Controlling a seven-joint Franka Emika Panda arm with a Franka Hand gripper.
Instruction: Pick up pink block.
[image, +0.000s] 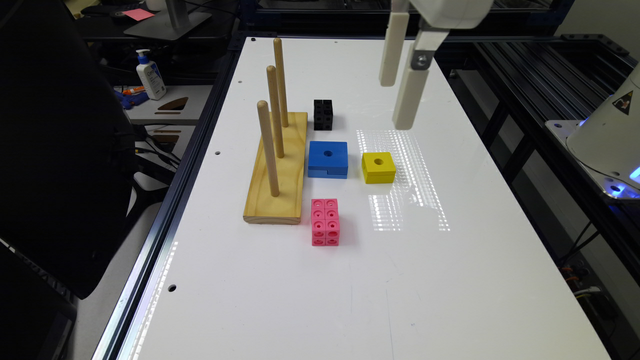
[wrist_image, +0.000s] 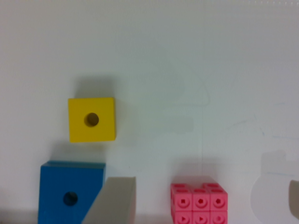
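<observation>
Fingers (image: 401, 105) spread wide, empty, hanging high above the desk (image: 450, 280) | yellow block (image: 378, 167) below them | pink block (image: 325, 222) on desk, just beside peg board (image: 278, 172), near blue block (image: 328, 159)

A white table (image: 350, 300) with a dark metal frame and small round holes near its edges carries a patch of dotted light reflection (image: 405, 180) toward its exterior-view right edge. Beyond the exterior view's left edge stand a dark chair back (image: 55, 150) and a lower side surface (image: 170, 107) bearing a white pump bottle (image: 150, 75). Past the far edge lies a grey monitor base (image: 170, 22) and, possibly, a pink note (image: 138, 14). Black rails (image: 540, 75) run along the right.
</observation>
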